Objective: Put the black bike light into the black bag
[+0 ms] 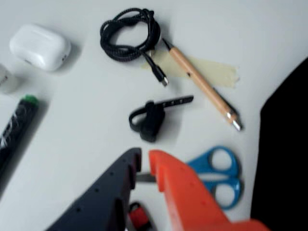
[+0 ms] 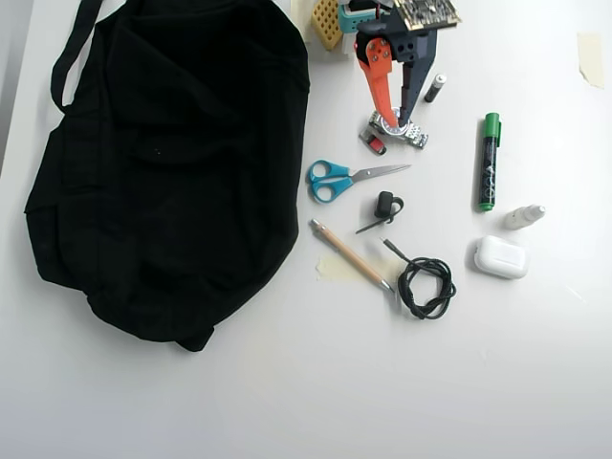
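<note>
The black bike light (image 1: 150,120) lies untouched on the white counter (image 1: 86,144), its strap trailing out to one side, a coiled black cable (image 1: 129,34) and a wooden pencil (image 1: 202,84) just beyond it and blue-handled scissors (image 1: 219,175) nearer the arm. The hand (image 1: 144,166), one finger orange and one black, hangs above the counter short of the light with its fingers slightly apart and nothing between them. A descent off line could nudge the small light away or catch the scissors or cable instead (the clutter sits close). Only the overhead view shows the whole black bag (image 2: 163,163), well apart from the light across the scissors, while both views show a green marker (image 2: 489,163) and a white earbud case (image 2: 500,256); the wrist view catches just the bag's edge but shows the light's strap clearly.
</note>
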